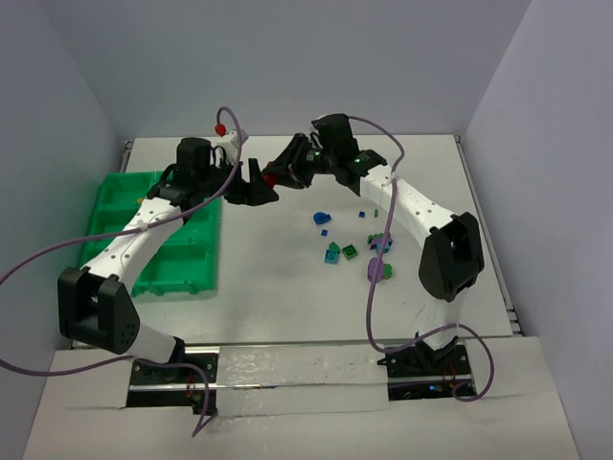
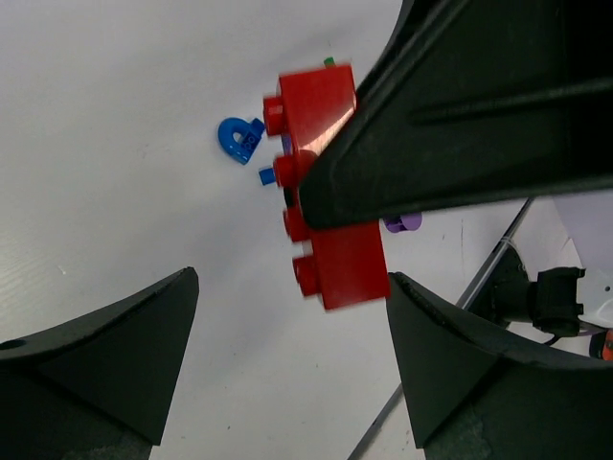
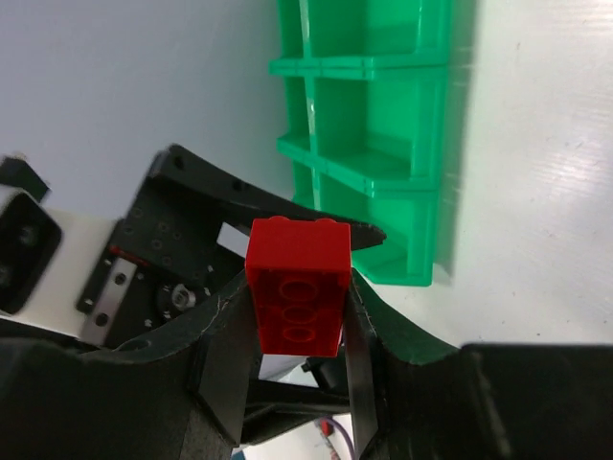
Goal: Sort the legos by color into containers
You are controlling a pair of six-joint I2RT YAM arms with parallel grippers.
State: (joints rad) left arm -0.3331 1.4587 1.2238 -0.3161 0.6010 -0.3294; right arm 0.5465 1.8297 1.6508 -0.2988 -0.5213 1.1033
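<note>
My right gripper [image 3: 299, 316] is shut on a red brick [image 3: 297, 285], held above the table near its far middle [image 1: 272, 179]. My left gripper [image 2: 292, 345] is open and faces it, the red brick [image 2: 330, 192] between its fingertips. The bright green tray [image 1: 158, 235] lies at the left; its compartments [image 3: 369, 125] show in the right wrist view. Loose bricks lie right of centre: a blue arch piece [image 1: 321, 218] [image 2: 239, 139], teal and green ones [image 1: 342, 253], purple ones [image 1: 381, 243].
A tiny blue piece [image 2: 266, 175] lies near the blue arch. Purple cables [image 1: 378, 268] hang off both arms. Grey walls close the table at the back and sides. The table's right edge has a metal rail [image 1: 488, 249].
</note>
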